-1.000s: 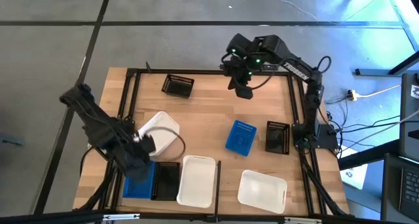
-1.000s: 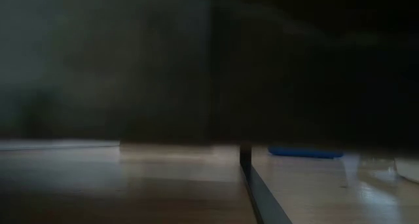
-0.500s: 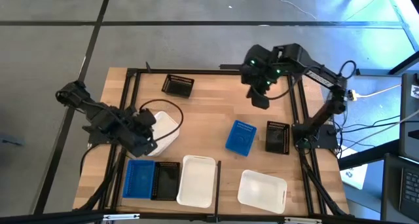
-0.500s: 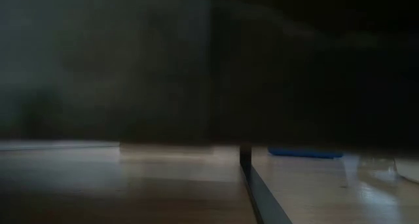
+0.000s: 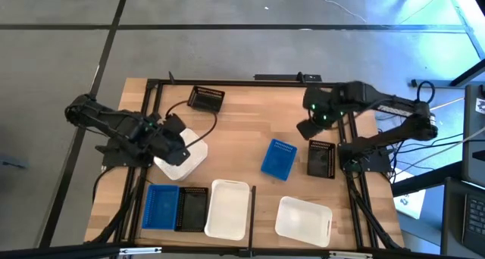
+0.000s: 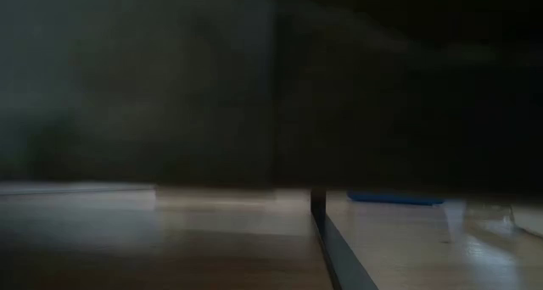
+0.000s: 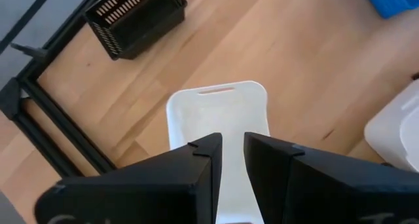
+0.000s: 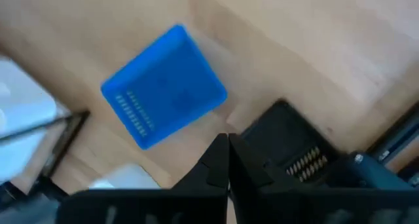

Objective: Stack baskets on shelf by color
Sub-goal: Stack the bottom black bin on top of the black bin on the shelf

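Above a white basket (image 5: pixel 182 154) at the shelf's (image 5: pixel 242 115) left side, left pincer (image 5: pixel 173 141) hovers with narrowly spaced, empty fingers. Right pincer (image 5: pixel 307 128), fingers pressed together and empty, hovers near the right rail above a blue basket (image 5: pixel 279 158) and a black basket (image 5: pixel 321 158).

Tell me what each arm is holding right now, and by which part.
The left gripper holds nothing, well above a smooth white plastic basket. The right gripper, fingers shut, holds nothing.
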Robot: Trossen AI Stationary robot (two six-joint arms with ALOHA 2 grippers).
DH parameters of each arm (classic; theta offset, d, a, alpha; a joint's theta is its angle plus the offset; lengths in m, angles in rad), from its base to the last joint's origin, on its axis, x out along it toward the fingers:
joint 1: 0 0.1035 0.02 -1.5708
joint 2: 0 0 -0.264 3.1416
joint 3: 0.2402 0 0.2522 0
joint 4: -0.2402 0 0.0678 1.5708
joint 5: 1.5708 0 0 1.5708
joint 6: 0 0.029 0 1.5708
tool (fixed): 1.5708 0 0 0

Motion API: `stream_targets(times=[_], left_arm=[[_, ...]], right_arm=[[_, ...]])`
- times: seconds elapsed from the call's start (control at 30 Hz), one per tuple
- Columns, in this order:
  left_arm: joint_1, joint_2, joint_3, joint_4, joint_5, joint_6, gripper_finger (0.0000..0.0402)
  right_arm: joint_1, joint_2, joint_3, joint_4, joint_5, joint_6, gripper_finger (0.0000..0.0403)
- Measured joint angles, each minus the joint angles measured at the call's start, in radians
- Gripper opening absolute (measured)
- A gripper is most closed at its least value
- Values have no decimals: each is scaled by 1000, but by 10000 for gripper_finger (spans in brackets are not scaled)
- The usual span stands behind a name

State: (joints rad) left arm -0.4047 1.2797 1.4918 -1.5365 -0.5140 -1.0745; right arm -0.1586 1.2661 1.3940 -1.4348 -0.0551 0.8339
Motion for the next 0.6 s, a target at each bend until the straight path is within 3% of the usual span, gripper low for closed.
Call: stream_targets(times=[0.13, 0.33, 0.6], left_arm=[[24, 0, 0, 2, 0, 54, 57], [41, 0, 0, 3, -2, 65, 57], [41, 0, 0, 4, -1, 101, 57]], right_arm=[[32, -21, -96, 7, -2, -51, 0], [17, -18, -220, 26, -103, 32, 33], [17, -19, -314, 56, -98, 151, 72]])
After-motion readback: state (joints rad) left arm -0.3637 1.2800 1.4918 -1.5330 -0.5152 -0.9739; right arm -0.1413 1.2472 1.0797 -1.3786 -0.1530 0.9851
